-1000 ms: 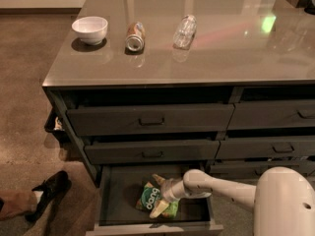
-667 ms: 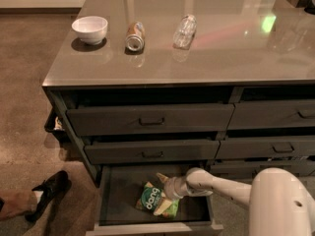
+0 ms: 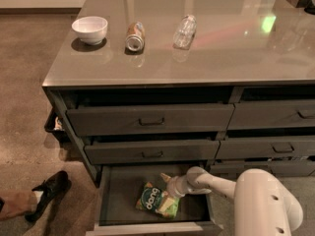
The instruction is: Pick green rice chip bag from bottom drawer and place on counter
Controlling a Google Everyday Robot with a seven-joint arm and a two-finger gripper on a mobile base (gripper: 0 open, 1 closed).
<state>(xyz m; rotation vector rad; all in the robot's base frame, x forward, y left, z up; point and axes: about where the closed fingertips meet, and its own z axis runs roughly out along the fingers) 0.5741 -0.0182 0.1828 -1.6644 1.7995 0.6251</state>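
The green rice chip bag (image 3: 156,201) lies flat in the open bottom drawer (image 3: 120,200), its round "dang" logo facing up. My gripper (image 3: 165,186) reaches down into the drawer from the right on a white arm and sits right at the bag's upper right edge. The counter (image 3: 197,43) is the glossy grey-brown top of the cabinet above.
On the counter are a white bowl (image 3: 90,29), a can (image 3: 134,36) and a clear plastic bottle (image 3: 184,31). Two shut drawers with bar handles (image 3: 150,122) overhang the open drawer. A person's shoe (image 3: 49,193) is on the floor at the left.
The arm has shifted slightly left and deeper into the drawer. The bag lies in about the same spot.
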